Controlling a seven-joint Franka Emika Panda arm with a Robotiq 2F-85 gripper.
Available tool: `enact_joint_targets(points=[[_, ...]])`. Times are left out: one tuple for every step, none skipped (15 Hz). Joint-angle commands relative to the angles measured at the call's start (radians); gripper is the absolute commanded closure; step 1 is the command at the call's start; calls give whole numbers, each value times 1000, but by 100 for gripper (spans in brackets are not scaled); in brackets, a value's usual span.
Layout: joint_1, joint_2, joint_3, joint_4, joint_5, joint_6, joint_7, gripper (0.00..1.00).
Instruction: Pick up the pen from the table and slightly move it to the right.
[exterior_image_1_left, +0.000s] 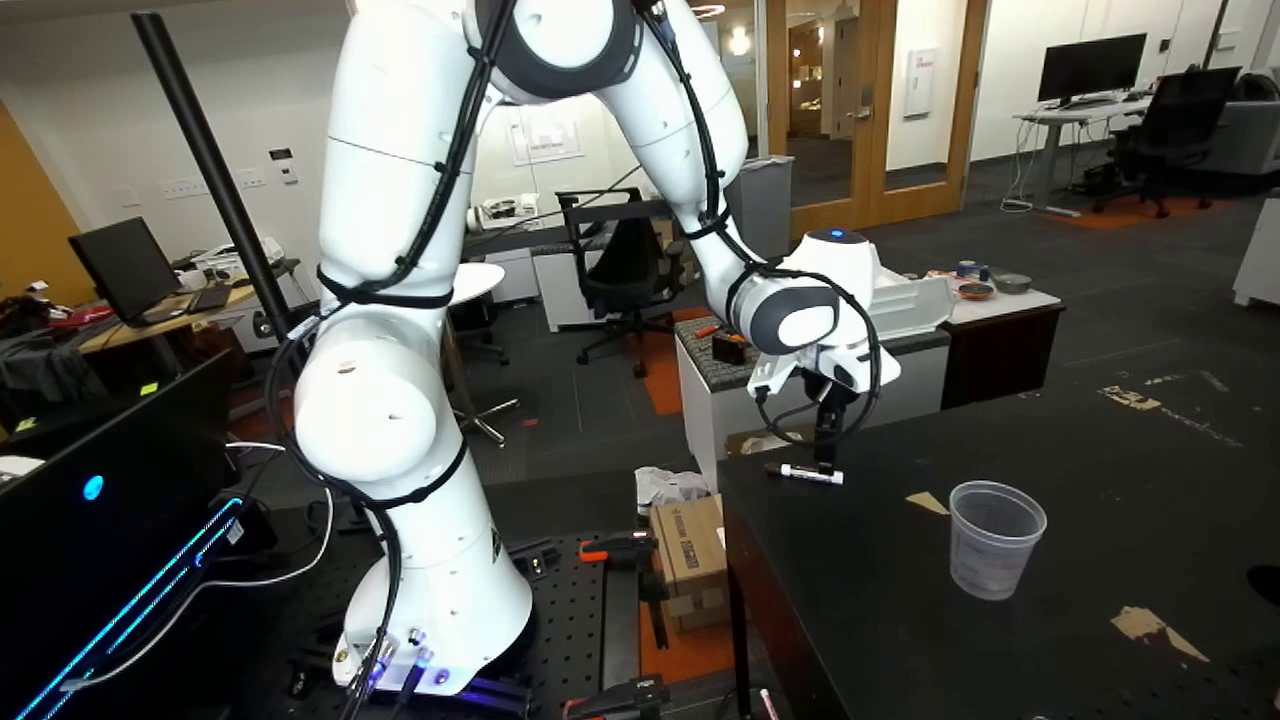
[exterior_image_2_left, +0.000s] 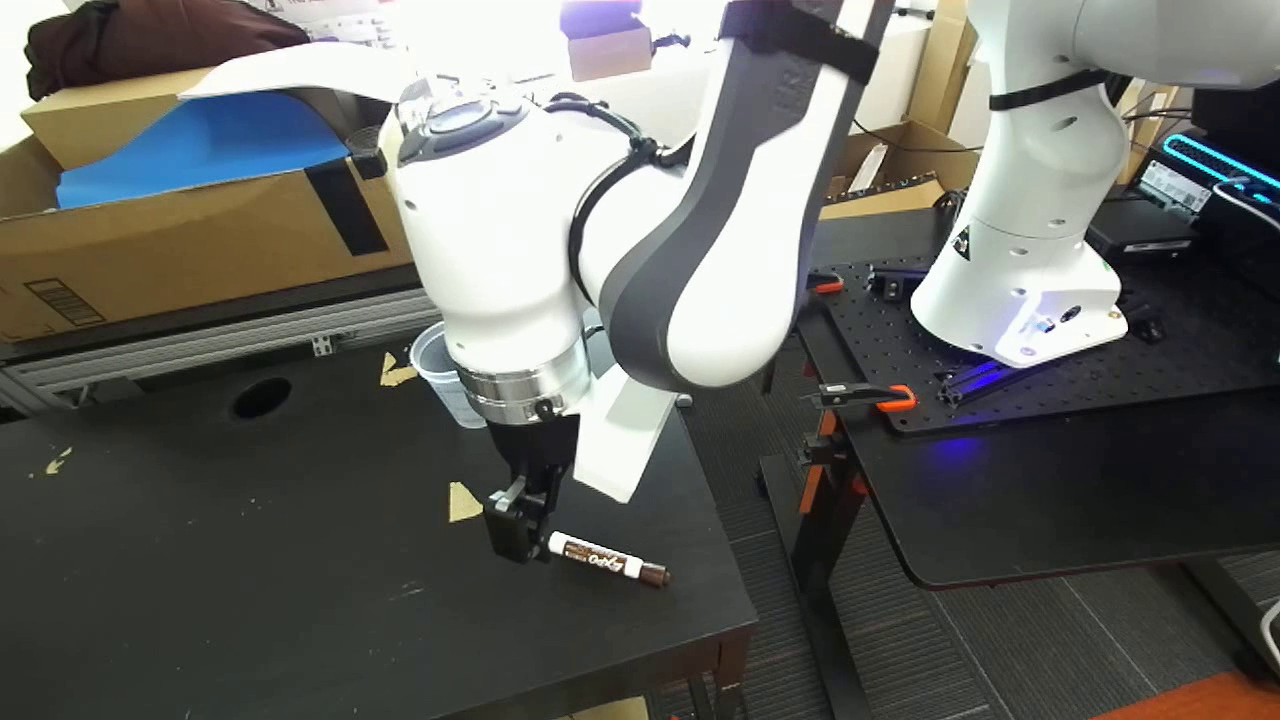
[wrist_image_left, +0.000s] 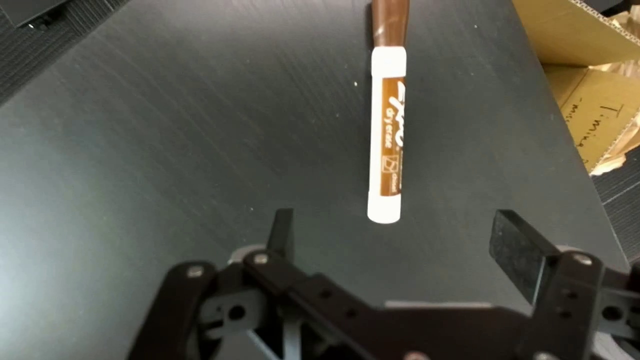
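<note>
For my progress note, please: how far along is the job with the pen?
Approach looks done: the open gripper is near the pen. Alignment seems in hand: the pen points toward the gripper's opening. Left: grasping, lifting, moving right; the pen lies on the table.

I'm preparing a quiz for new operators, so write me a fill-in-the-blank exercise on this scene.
On the pen, the printed word after "dry" is ____.
Its cap is coloured ____.
Not shut, the gripper is ____.
Not tipped over, the clear cup stands ____.

Missing words: erase; brown; open; upright.
</note>
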Motion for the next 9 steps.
enact_joint_targets(points=[[18, 22, 9, -26, 1, 34, 21, 0], [25, 33, 9, -27, 0, 37, 20, 0], [31, 40, 10, -28, -1, 36, 22, 0], [37, 48, 9, -29, -3, 40, 20, 0], [36, 50, 4, -15, -8, 26, 11, 0], [35, 50, 2, -6, -9, 20, 5, 0], [36, 50, 1, -6, -9, 24, 2, 0], [36, 52, -1, 0, -9, 24, 3, 0], [37, 52, -3, 4, -11, 22, 4, 0]])
